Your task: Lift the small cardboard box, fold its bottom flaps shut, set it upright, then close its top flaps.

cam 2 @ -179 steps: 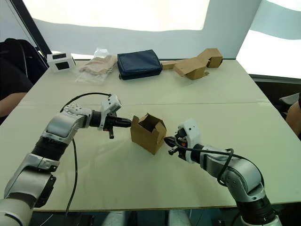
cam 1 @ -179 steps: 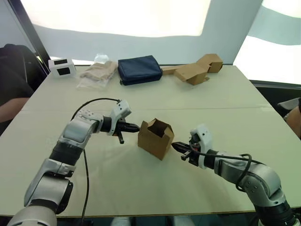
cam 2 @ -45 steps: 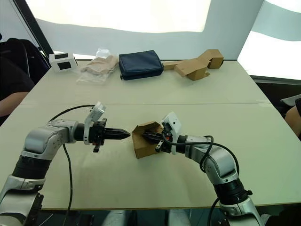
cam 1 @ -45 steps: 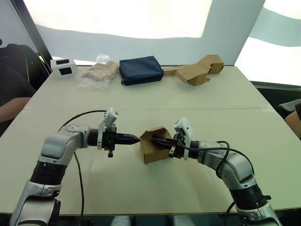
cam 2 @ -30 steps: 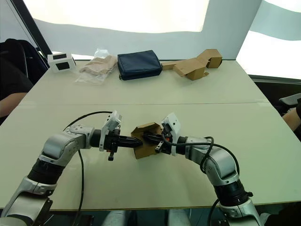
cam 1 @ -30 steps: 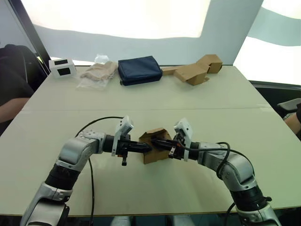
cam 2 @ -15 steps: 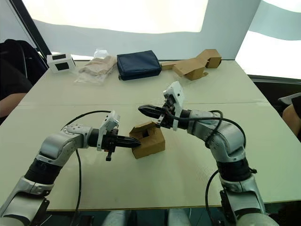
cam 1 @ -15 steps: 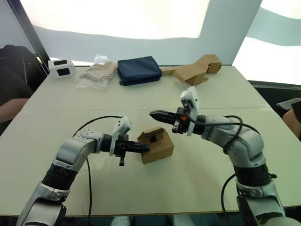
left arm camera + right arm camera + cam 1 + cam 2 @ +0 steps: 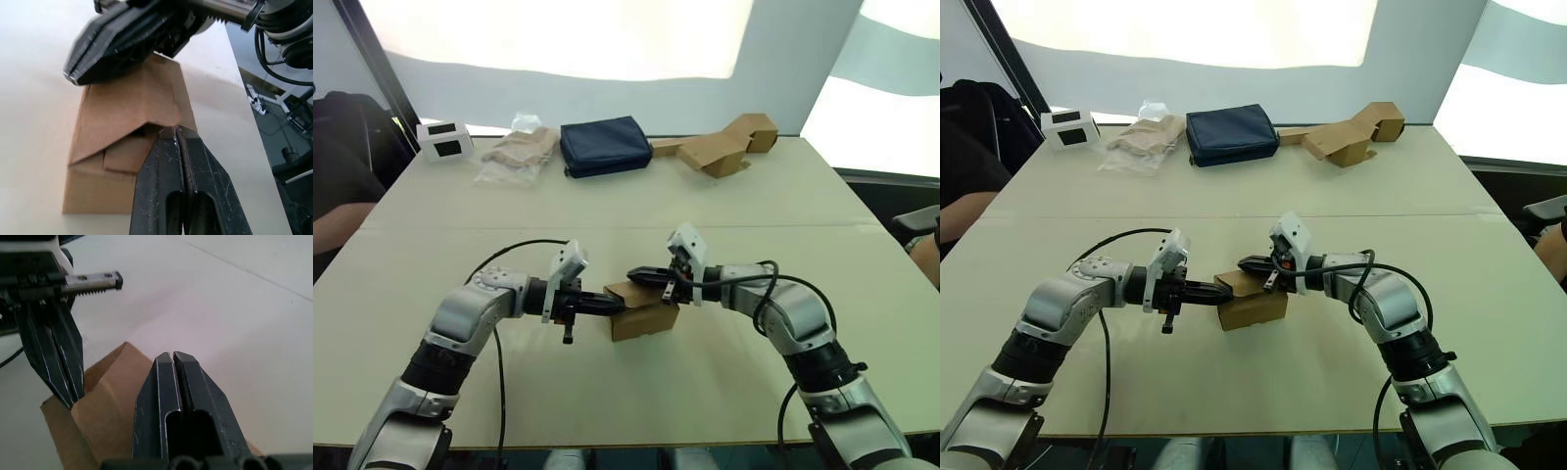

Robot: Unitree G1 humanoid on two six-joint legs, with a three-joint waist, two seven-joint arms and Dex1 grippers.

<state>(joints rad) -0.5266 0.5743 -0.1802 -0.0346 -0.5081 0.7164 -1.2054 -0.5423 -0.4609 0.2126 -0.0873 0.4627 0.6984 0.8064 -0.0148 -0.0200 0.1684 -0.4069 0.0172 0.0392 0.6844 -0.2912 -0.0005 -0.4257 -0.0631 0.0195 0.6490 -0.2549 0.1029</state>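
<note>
Left eye view: the small cardboard box (image 9: 644, 311) sits on the table (image 9: 607, 211), between both grippers. Left wrist view: left gripper (image 9: 177, 131), jaws pressed together, tip touching a folded flap. Right wrist view: right gripper (image 9: 172, 356), jaws also pressed together, over the box top.

The robot has two shiny silver-grey arms with round black joints. A thin black cable loops off each arm. Each wrist has a white block. The left gripper (image 9: 619, 306) and right gripper (image 9: 634, 275) have long, pointy black fingers.
</note>
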